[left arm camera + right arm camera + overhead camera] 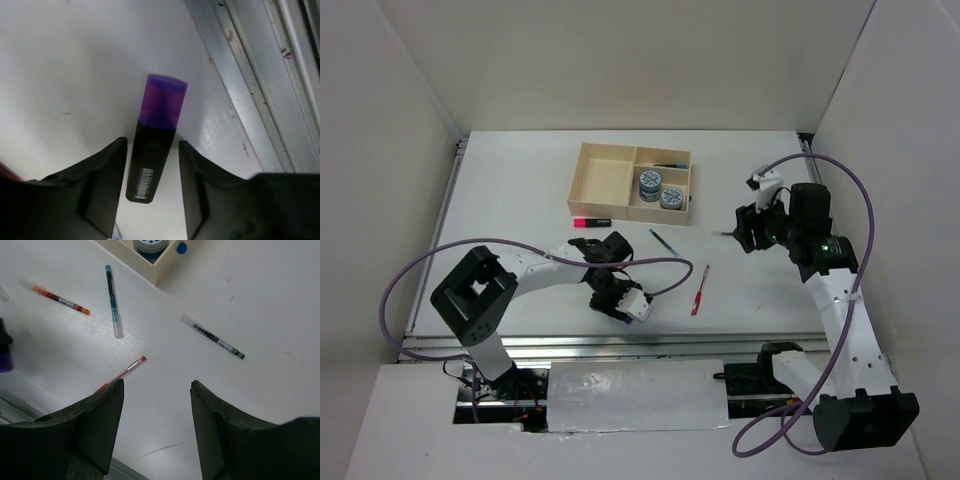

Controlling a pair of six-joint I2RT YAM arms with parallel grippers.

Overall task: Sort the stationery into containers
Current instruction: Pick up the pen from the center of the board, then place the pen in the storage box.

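A black highlighter with a purple end (152,150) lies on the white table between the open fingers of my left gripper (151,145), with a gap on each side. That gripper (620,298) is low near the table's front edge. My right gripper (157,385) is open and empty, held high at the right (745,228). Below it lie a red pen (121,372), a blue pen (113,302), a black pen (215,337) and an orange-red pen (57,299). The beige tray (603,180) holds two tape rolls (659,190) and a pen (670,165). A pink-ended highlighter (590,222) lies before it.
A metal rail (270,85) runs along the table's front edge just in front of the purple highlighter. The left arm's purple cable (650,263) loops over the table between the pens. White walls enclose the table on three sides.
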